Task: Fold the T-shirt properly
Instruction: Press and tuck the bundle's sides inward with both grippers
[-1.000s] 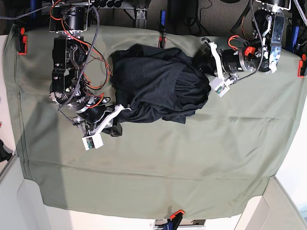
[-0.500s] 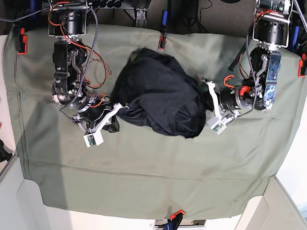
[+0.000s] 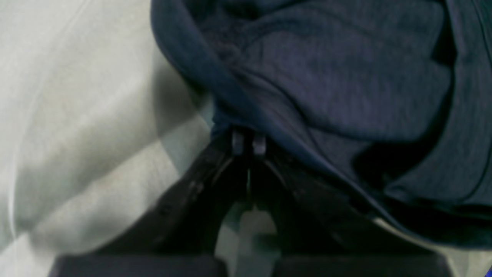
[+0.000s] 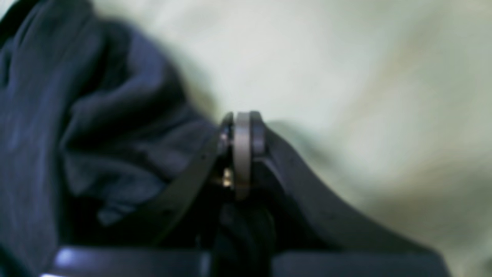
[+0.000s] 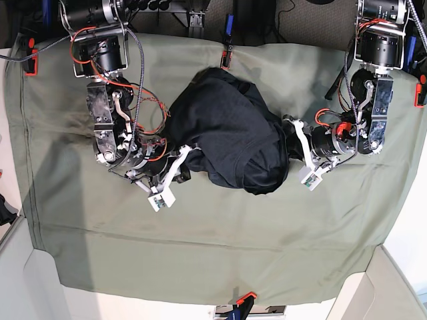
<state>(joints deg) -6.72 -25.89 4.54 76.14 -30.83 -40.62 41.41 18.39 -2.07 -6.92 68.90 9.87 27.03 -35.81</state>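
The T-shirt [image 5: 227, 127] is a dark navy bunched heap on the olive-green table cloth [image 5: 220, 240], in the middle of the back half. My left gripper [image 5: 291, 143] is at the heap's right side. In the left wrist view it [image 3: 249, 144] is shut on a hemmed edge of the shirt [image 3: 346, 77]. My right gripper [image 5: 187, 157] is at the heap's lower left edge. In the right wrist view it [image 4: 242, 130] is shut, with dark shirt fabric [image 4: 77, 115] beside and between its fingers.
Red clamps hold the cloth at the back left [image 5: 29, 60], back middle [image 5: 225, 57], right edge [image 5: 420, 90] and front edge [image 5: 244, 298]. Red and black cables hang along the right arm [image 5: 143, 113]. Pale bins stand at the front corners [image 5: 373, 293].
The left gripper moved toward the front with the shirt's edge. The right gripper shifted right and a little forward. The shirt bunched into a narrower heap.
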